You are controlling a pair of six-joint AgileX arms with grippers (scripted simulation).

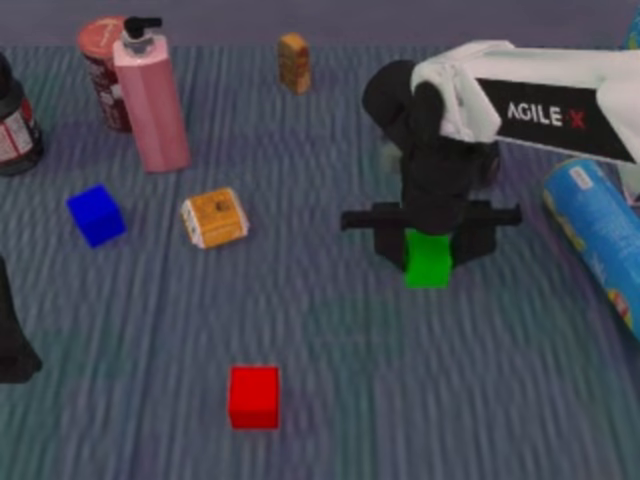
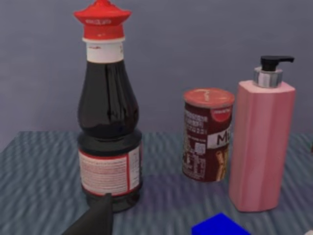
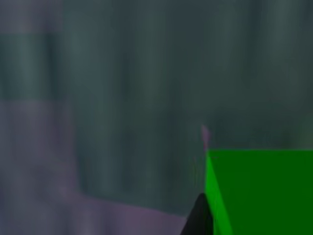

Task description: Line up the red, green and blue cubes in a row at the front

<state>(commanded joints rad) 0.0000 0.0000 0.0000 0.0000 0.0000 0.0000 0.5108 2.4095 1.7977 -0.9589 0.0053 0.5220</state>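
The right gripper, clamped on the green cube right of the tabletop's middle, must carry it toward the front edge, beside the red cube.

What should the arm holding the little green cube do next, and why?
Probably carry the glossy green cube, which the right gripper appears to grip, toward the front and set it beside the glossy red cube, which already sits there. The deep blue cube waits further back on the left.

Top view overhead looking down, left wrist low facing bottles, sharing pink pump bottle, right wrist close above tabletop
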